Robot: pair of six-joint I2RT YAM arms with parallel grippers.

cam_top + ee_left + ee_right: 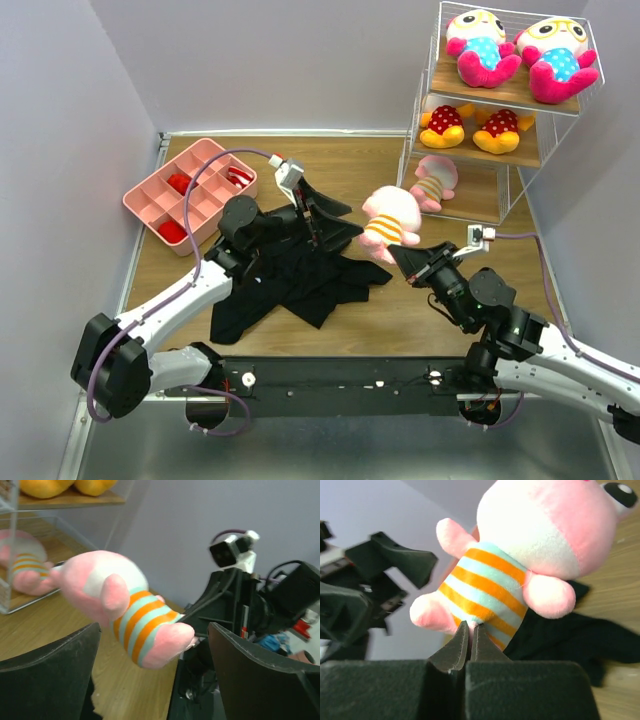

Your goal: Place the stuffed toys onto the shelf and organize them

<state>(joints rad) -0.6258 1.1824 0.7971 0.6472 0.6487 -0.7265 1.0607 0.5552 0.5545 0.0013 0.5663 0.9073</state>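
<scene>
Right tool (402, 256) is pinched shut on the lower body of a pale pink striped doll (388, 220), held up over the worktop (380, 320) before the shelf (480, 195) at the far right corner. Left tool (335, 222) gapes wide beside it, above the black garment (290, 280). Blue dolls (480, 50) occupy the top tier, yellow-orange dolls (445, 125) the middle, another striped doll (433, 182) the bottom.

The left arm (178, 298) and right arm (572, 352) share white link shells and black joint housings, on a black base rail (340, 378). Purple cables (189, 205) trail both. The left gripper (352, 222) has broad black fingers (50, 675).
</scene>
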